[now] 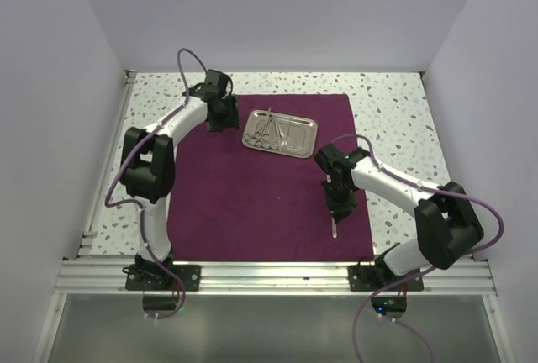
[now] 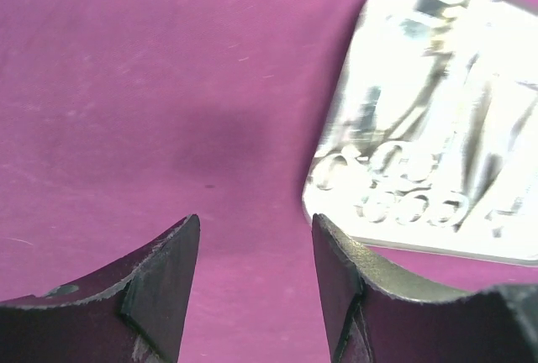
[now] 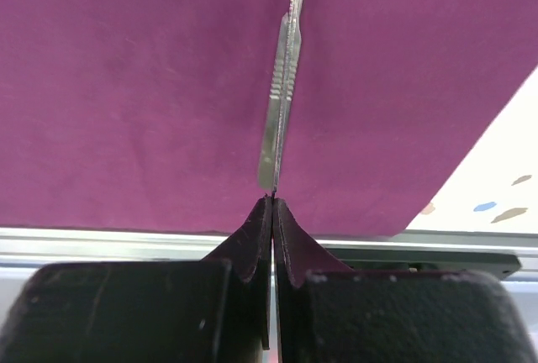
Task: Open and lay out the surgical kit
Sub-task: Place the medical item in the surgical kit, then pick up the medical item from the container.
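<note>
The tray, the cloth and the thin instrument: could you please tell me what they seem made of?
Tray: likely polished steel, mirror-bright reflections.
Cloth: seemingly fabric, matte purple, faintly fibrous.
Thin instrument: apparently metal, silvery sheen, ribbed grip.

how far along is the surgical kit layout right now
Done: the purple cloth lies spread flat, with the steel tray on it. In hand: the right end effector is shut on one thin silver instrument over the cloth's near right part. Left: the ring-handled instruments are in the tray, none set out on the cloth yet; the left end effector is open beside the tray.
</note>
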You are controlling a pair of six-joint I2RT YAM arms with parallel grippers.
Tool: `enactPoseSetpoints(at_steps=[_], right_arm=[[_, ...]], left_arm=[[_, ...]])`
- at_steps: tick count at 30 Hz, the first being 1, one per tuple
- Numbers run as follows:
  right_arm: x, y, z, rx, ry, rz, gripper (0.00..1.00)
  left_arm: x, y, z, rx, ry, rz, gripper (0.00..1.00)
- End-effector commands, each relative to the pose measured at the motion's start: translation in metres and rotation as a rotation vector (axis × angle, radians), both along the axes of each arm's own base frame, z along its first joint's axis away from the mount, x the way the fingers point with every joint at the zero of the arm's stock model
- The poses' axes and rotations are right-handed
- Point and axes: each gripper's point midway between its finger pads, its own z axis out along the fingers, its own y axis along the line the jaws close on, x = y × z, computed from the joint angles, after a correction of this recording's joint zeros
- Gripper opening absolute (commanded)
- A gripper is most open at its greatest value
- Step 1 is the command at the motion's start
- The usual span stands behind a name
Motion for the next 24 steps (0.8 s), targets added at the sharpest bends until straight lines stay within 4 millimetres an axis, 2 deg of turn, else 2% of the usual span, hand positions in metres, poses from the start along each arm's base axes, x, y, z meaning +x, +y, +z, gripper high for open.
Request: enactPoseSetpoints(at_steps=[1,3,4,5,6,7,8,9,10,12,13,14,15,16,18,19,21,22,24], right_arm=[[-0.002,0.010,-0.010,0.073,-0.051,-0.026,0.00],[-0.004,0.009,-0.015,0.069,-0.046,-0.026,0.00],[-0.006,0.008,-0.016,0.065,-0.040,-0.025,0.06],[-0.005,0.008,-0.015,0.066,-0.042,-0.023,0.20],[-0.005,0.006,-0.013,0.055,-0.042,-0.022,0.46],[0.002,0.010,-0.005,0.071,-0.065,-0.022,0.62],[0.007,0.014,0.002,0.081,-0.078,-0.018,0.77],[0.010,0.016,0.007,0.075,-0.075,-0.014,0.84],[0.029,0.027,0.025,0.102,-0.124,-0.008,0.84],[0.046,0.036,0.035,0.096,-0.131,0.003,0.84],[0.069,0.050,0.056,0.126,-0.189,0.016,0.84],[0.082,0.055,0.063,0.122,-0.212,0.019,0.84],[0.090,0.059,0.054,0.092,-0.178,0.034,0.84],[0.113,0.074,0.073,0.121,-0.231,0.042,0.84],[0.131,0.084,0.074,0.106,-0.222,0.058,0.84],[0.150,0.097,0.074,0.111,-0.233,0.070,0.84],[0.167,0.102,0.066,0.079,-0.223,0.078,0.83],[0.184,0.110,0.057,0.067,-0.223,0.084,0.82],[0.197,0.112,0.048,0.040,-0.213,0.083,0.78]], left_arm=[[0.002,-0.007,0.052,-0.004,-0.101,0.027,0.60],[-0.003,-0.005,0.059,-0.003,-0.111,0.038,0.60],[-0.009,-0.004,0.057,-0.001,-0.100,0.041,0.60],[-0.012,-0.003,0.057,0.000,-0.098,0.047,0.60],[-0.016,-0.002,0.064,0.002,-0.114,0.049,0.60],[-0.022,0.001,0.059,0.010,-0.100,0.050,0.60],[-0.024,0.002,0.058,0.013,-0.101,0.051,0.60],[-0.027,0.005,0.060,0.022,-0.106,0.055,0.60],[-0.030,0.007,0.056,0.030,-0.096,0.054,0.60],[-0.033,0.010,0.054,0.044,-0.093,0.049,0.60],[-0.034,0.011,0.051,0.050,-0.087,0.046,0.60],[-0.034,0.011,0.050,0.056,-0.090,0.039,0.60],[-0.033,0.011,0.047,0.060,-0.086,0.033,0.60],[-0.032,0.011,0.045,0.063,-0.085,0.028,0.60],[-0.028,0.010,0.039,0.068,-0.079,0.011,0.60],[-0.025,0.008,0.039,0.063,-0.082,0.005,0.60],[-0.022,0.007,0.031,0.067,-0.068,-0.012,0.60],[-0.019,0.006,0.031,0.063,-0.071,-0.017,0.60],[-0.015,0.006,0.027,0.055,-0.068,-0.026,0.60]])
